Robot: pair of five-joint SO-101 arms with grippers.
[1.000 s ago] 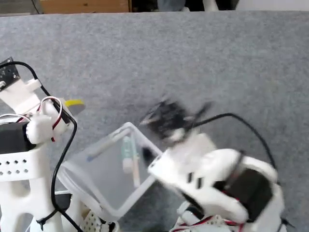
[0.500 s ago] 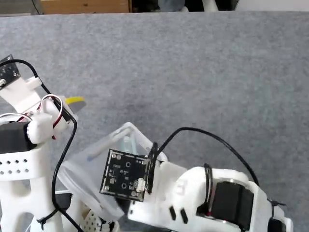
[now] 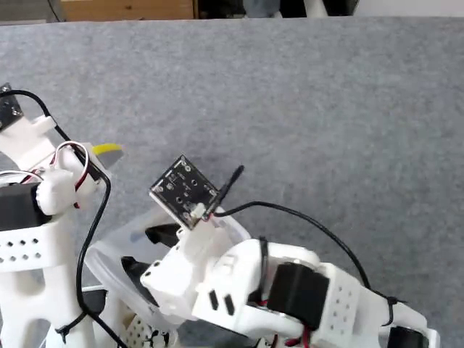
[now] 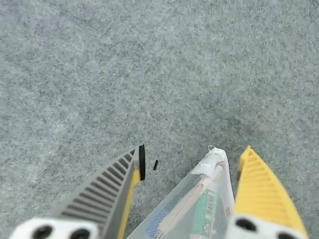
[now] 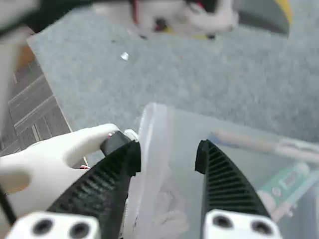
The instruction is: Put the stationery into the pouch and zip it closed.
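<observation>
High camera: fixed, looks steeply down over grey felt tabletop (image 3: 326, 87). Wrist cameras: close in, angled downward. All three share translucent plastic pouch (image 3: 112, 246).

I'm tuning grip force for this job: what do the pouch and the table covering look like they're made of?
Pouch: probably soft translucent plastic with a frosted, slightly glossy finish; the stationery inside shows through its wall, blurred. Table covering: seems to be grey felt or short-pile carpet, matte, with a fuzzy, speckled texture and no shine.
</observation>
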